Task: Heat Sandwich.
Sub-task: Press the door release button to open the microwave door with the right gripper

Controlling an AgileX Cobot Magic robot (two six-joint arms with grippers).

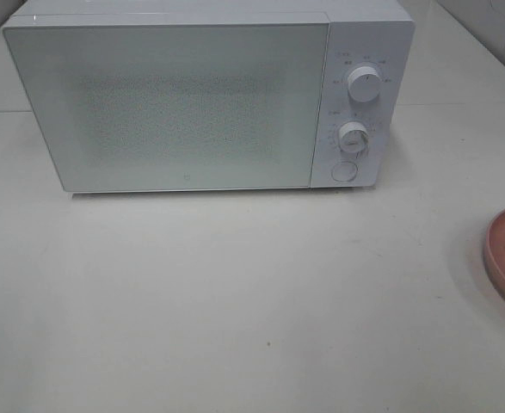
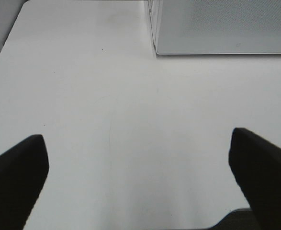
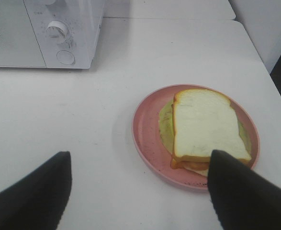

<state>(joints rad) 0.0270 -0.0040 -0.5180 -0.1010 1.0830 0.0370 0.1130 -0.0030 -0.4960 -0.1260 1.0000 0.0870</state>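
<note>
Two tools are mine here, and both stand wide open with nothing between the fingers. The left tool hangs over bare tabletop near the front corner of the microwave. The right tool hangs just short of the pink plate.

The sandwich lies flat on that plate, well to the right of the microwave and almost out of the high view. A green leaf pokes out around the bread and an orange-red layer shows at the near edge.

I judge it light and soft. The white bread would dent under a pinch, and the loose layers could slide apart if I squeezed from the sides. The plate looks stiff, so its rim on my right tool's side seems the safer hold, though it is smooth and may slip. The microwave door is shut and needs opening first.

There is fine grey print around the two knobs and a tiny mark low on the door. Both are too small for me to read, so I can name no brand. The round button is plain.
</note>
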